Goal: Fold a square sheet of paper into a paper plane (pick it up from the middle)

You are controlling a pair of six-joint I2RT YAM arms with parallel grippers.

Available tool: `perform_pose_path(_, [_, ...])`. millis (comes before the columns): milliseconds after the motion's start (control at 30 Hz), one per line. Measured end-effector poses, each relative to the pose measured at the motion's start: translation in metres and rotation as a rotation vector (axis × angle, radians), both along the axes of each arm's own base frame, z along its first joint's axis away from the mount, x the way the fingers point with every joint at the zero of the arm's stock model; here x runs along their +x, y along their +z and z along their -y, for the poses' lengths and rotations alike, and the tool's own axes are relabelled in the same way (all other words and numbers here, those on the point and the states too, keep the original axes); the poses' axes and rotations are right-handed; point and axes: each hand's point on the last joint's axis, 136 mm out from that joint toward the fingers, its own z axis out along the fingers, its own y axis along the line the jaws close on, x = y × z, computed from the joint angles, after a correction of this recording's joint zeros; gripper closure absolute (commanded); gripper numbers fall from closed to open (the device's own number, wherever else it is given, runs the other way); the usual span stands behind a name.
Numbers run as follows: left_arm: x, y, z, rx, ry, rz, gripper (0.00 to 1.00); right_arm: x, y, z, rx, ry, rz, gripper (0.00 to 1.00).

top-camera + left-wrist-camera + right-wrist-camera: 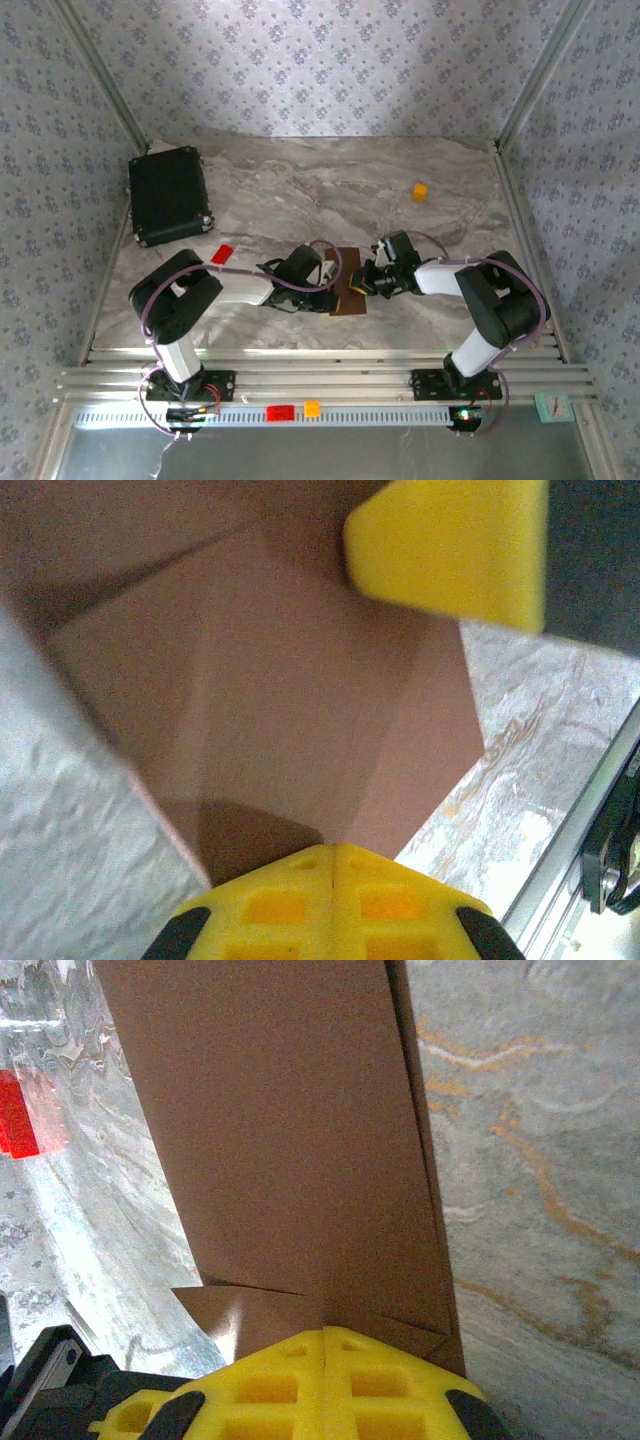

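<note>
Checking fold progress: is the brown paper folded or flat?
Folded. The square sheet of paper shows doubled edges and tucked corner flaps in the right wrist view; from above it's a narrow strip, not square.

Blue-grey floral wallpaper (320, 60) on all three walls. Marble-look tabletop (330, 180) fills the middle, light's brightest upper centre.

So the folded paper (350, 293) sits mid-table (300, 190), toward the front, between the left gripper (338, 291) on its left and the right gripper (366, 284) on its right. The case (168, 194) is back left, with a small block (221, 254) just in front of its right corner. Another block (420, 191) sits back right, well apart. Can't tell if the paper lies flat.
</note>
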Motion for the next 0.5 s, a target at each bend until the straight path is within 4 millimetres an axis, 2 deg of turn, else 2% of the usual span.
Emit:
perform_pose_path(333, [-0.025, 0.000, -0.023, 0.054, -0.038, -0.008, 0.98, 0.000, 0.000, 0.000, 0.002, 0.001, -0.001, 1.00])
perform_pose_path(500, [-0.026, 0.015, -0.025, 0.047, -0.040, 0.026, 0.97, 0.000, 0.001, -0.001, 0.005, 0.001, -0.001, 1.00])
